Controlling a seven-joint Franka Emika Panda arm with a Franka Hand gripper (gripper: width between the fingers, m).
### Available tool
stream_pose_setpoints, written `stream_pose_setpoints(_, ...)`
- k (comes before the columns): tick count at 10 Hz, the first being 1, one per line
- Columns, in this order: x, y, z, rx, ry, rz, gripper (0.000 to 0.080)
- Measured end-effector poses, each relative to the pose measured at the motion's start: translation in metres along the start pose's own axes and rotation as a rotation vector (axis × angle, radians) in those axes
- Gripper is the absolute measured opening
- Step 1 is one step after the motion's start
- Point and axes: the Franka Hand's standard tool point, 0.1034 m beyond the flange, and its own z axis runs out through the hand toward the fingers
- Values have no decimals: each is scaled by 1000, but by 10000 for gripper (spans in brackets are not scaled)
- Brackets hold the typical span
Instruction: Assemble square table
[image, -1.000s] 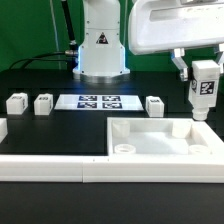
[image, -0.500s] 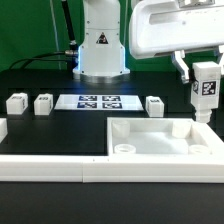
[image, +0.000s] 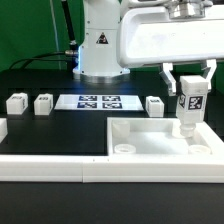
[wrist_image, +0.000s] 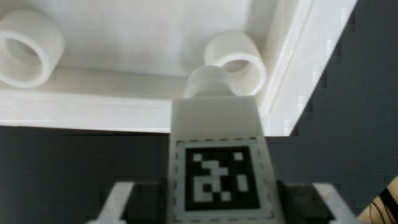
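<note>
Leg (image: 190, 112) clamped upright in my gripper (image: 190, 90), tag facing out, hangs over the far corner of the tabletop (image: 155, 138) at the exterior view's right. The wrist view puts its tip right at a round socket (wrist_image: 235, 56) beside the raised rim; whether they touch, I cannot tell. The risk, as I judge it, is that a slight offset or tilt would land the tip on the socket's lip or the rim, jamming it or shoving the tabletop across the surface (image: 50, 135). The leg could also twist in my grip. The tray-like tabletop holds no loose part, only its moulded sockets. Loose legs (image: 43, 103) wait on the surface near the marker board (image: 98, 101).
</note>
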Motion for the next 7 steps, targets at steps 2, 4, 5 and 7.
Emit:
stream_pose_setpoints(2, 2, -10, 8, 8, 3, -5, 290)
stream_pose_setpoints(4, 2, -10, 12, 9, -2, -6, 290)
stream_pose_setpoints(5, 2, -10, 15, 9, -4, -7, 290)
stream_pose_setpoints(7, 2, -15, 23, 13, -9, -10, 290)
